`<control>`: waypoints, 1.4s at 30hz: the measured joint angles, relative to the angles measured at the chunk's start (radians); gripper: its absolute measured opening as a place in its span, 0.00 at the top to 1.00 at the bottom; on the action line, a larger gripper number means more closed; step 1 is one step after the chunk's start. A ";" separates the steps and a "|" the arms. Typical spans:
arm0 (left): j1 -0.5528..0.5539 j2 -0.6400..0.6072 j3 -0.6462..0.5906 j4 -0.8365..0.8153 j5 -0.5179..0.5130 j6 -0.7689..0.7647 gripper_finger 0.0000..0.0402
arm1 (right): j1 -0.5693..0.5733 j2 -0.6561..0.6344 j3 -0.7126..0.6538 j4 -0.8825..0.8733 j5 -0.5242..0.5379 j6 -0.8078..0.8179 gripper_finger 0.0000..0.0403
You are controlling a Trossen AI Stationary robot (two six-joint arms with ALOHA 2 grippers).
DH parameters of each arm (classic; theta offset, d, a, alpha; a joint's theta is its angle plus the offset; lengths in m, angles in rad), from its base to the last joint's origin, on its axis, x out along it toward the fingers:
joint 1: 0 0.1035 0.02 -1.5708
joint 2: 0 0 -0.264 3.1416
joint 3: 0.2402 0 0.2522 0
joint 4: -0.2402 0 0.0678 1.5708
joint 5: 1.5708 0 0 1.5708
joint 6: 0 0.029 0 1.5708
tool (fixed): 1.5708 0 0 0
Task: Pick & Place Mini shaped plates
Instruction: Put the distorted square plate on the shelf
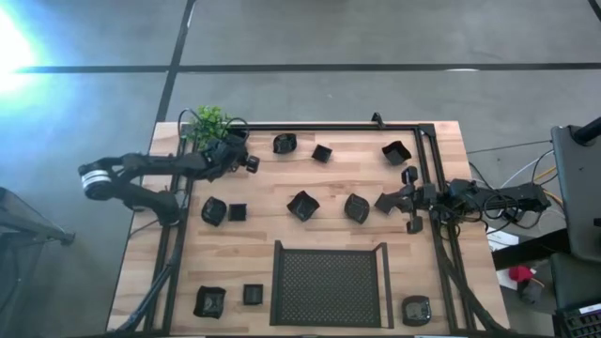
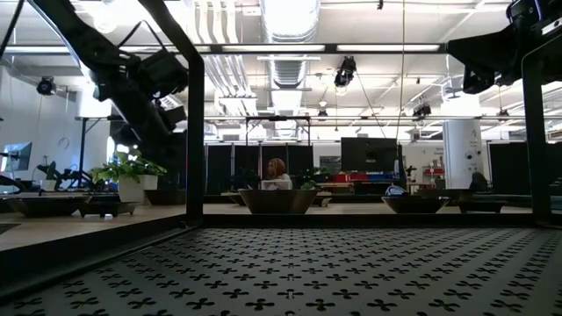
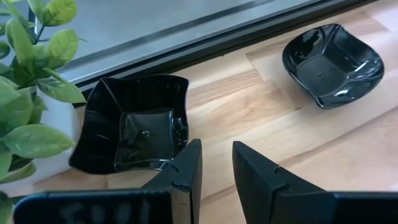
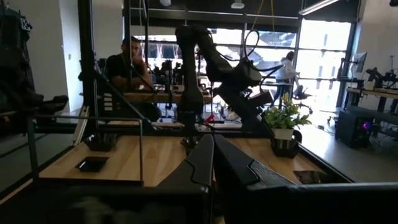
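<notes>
The mini shaped plates (image 1: 302, 204) lie scattered over the wooden table (image 1: 441, 291) in the high view: a row along the upper edge, a band across the middle, and a few in the lower corners. None sits in the mesh tray (image 1: 328, 284) at lower centre, which looks like the place meant for them. The nearest target is the wavy-edged square plate (image 3: 134, 124) at the upper left of the table, touching the pot of the small plant (image 1: 208, 123). The left gripper (image 3: 214, 163) hangs just short of its rim with a narrow gap between the fingers, holding nothing — likely lining up to pinch that rim, with the plant crowding one side. A rounder plate (image 3: 331, 57) lies well apart from it. The right gripper (image 1: 394, 202) waits at centre right near another plate; its fingers are pressed together, empty — probably parked clear of the left arm's work.
</notes>
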 joint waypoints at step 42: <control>0.097 0.163 0.091 -0.021 0.070 -0.001 0.79 | 0.000 0.000 0.000 0.001 0.000 0.000 0.98</control>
